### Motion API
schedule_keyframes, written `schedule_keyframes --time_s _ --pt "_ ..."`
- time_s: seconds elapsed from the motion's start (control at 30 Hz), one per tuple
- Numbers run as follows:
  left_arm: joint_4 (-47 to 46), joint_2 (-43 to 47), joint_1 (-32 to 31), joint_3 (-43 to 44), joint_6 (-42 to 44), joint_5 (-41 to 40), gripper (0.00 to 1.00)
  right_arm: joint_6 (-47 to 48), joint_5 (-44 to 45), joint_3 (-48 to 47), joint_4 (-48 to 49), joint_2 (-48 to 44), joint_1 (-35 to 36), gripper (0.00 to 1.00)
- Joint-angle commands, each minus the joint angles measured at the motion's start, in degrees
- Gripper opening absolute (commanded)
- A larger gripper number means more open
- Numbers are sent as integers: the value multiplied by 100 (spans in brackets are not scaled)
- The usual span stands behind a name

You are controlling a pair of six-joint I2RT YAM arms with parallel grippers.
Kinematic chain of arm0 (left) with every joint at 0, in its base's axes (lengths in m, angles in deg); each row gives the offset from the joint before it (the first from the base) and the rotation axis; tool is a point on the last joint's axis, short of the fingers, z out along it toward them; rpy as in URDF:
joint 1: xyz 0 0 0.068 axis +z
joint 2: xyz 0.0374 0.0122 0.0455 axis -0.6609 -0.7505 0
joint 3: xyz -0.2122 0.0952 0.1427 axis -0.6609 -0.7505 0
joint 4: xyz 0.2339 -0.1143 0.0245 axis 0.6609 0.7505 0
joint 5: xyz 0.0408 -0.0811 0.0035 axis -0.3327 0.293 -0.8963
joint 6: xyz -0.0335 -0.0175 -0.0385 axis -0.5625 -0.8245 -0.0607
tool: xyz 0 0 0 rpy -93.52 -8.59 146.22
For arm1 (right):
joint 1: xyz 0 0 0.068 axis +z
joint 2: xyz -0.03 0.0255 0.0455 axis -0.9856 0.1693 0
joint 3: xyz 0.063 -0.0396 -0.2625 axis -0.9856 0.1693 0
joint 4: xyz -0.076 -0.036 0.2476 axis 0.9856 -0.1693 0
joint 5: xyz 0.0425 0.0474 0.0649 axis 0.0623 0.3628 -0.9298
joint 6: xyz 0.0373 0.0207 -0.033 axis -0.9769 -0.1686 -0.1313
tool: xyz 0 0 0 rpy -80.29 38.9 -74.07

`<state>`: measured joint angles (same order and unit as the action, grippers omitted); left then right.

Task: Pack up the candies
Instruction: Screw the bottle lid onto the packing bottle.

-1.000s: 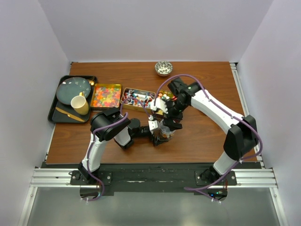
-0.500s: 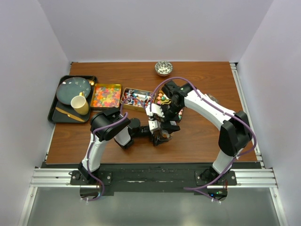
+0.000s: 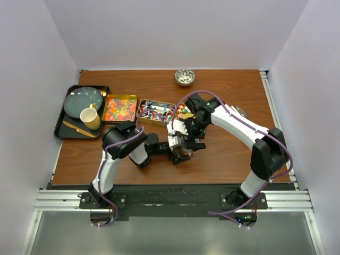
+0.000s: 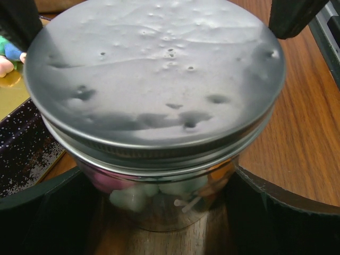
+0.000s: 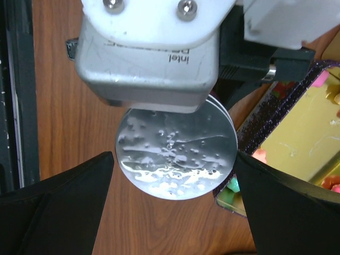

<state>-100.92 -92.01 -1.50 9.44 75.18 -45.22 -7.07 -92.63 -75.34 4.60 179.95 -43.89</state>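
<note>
A glass jar (image 4: 159,207) with a dimpled metal lid (image 4: 154,74) stands on the table, with pink, white and orange candies (image 4: 127,197) showing through the glass. My left gripper (image 3: 179,152) is shut on the jar, one finger against each side. My right gripper (image 5: 174,155) hangs open over the lid (image 5: 175,154), its fingertips (image 4: 297,16) flanking the rim without touching. More candies lie in three tins: orange gummies (image 3: 119,108), wrapped pieces (image 3: 155,112), and pink and green pieces (image 5: 232,185) partly hidden under the right arm.
A black tray (image 3: 59,127) at the far left holds a dark plate (image 3: 82,101), a yellow cup (image 3: 90,118) and cutlery. A small patterned bowl (image 3: 185,76) sits at the back. The gold-lined tin (image 5: 297,133) lies right beside the jar.
My right gripper has moved down a little, staying over the jar's lid. The left arm and the jar have stayed still.
</note>
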Motion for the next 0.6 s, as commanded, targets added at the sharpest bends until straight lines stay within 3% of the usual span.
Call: schedule_keyframes --time_s 0.0,0.57 --pt "737 -157 112 4 128 -289 0 -187 76 293 -458 -303 47 99" --pt "772 -210 130 48 75 -263 0 -573 296 874 -572 -972 12 98"
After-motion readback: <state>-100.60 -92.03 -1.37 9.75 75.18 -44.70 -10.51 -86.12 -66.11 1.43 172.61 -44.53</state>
